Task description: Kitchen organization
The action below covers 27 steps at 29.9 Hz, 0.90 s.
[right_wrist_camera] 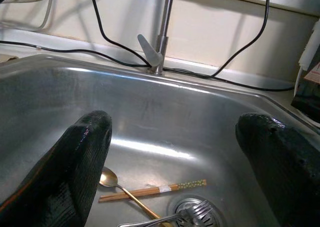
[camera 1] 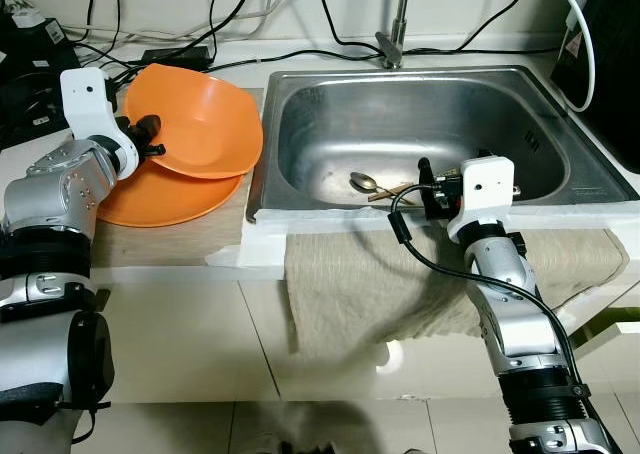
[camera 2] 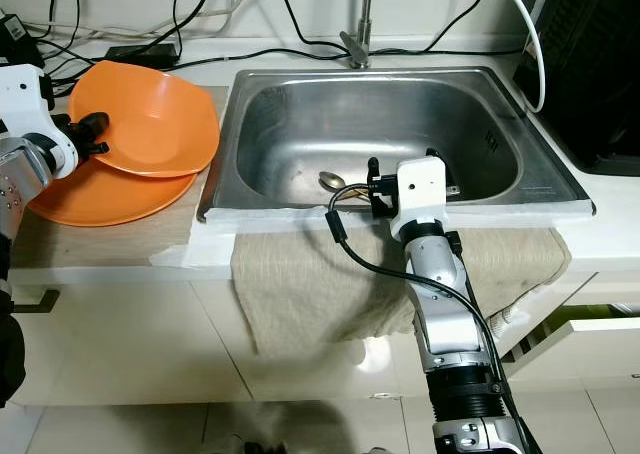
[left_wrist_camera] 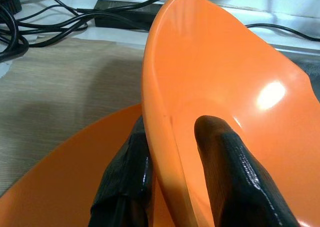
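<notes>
Left gripper [left_wrist_camera: 172,174] is being clamped on the orange bowl's [camera 1: 205,119] rim, above an orange plate [camera 1: 160,202] at the counter's left end. Right gripper [right_wrist_camera: 177,152] is being held wide apart over the sink's [camera 1: 300,84] front edge.

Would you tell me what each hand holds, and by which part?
The left hand pinches the upper orange bowl by its rim; the right hand holds nothing.

On the desk [camera 1: 180,246], a bowl [camera 1: 205,119] sits on a plate [camera 1: 165,199], left of the sink [camera 1: 300,104]. Spoon [camera 1: 362,182], chopsticks [right_wrist_camera: 155,190] and fork [right_wrist_camera: 192,213] lie in the sink. A cloth [camera 1: 350,284] hangs over the desk's front edge.
</notes>
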Motion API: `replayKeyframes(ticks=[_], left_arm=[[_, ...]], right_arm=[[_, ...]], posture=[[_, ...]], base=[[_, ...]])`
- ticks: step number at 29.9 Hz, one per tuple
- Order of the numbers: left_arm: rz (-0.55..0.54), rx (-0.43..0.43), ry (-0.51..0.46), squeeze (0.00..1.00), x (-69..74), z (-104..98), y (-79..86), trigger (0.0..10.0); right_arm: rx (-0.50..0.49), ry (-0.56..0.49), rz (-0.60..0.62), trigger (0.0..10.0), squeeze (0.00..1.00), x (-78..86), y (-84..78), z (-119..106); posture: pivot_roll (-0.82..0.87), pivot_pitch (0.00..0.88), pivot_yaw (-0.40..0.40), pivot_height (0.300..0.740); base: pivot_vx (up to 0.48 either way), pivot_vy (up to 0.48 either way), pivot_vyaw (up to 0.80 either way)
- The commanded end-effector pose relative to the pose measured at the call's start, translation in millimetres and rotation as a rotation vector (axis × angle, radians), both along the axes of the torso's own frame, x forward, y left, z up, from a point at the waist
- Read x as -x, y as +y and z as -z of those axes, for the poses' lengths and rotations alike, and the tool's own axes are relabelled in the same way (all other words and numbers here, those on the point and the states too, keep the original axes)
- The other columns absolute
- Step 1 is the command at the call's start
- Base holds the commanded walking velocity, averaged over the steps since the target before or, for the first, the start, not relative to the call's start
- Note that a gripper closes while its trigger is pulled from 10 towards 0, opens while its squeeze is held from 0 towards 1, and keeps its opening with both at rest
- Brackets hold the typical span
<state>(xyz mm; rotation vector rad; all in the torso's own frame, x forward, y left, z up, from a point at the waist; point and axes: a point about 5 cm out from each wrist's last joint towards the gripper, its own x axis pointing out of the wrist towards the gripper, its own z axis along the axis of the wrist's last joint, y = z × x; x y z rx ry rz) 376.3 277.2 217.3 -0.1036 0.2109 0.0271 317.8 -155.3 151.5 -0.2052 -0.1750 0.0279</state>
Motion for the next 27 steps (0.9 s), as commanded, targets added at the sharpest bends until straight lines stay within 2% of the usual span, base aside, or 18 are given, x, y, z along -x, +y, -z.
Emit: replayKeyframes(ticks=[1, 27], left_arm=[[0.002, -0.010, 0.019, 0.00, -1.5, 0.8, -0.7, 0.0], [0.002, -0.010, 0.019, 0.00, -2.5, 0.5, -0.2, 0.0]], right_arm=[[-0.002, 0.001, -0.010, 10.0, 0.00, -3.8, 1.6, -4.0], [-0.002, 0.001, -0.010, 10.0, 0.00, -4.8, 2.2, -4.3]], posture=[[-0.02, 0.000, 0.056, 0.740], [-0.02, 0.000, 0.060, 0.740]], base=[[0.000, 0.000, 0.00], [0.000, 0.000, 0.00]])
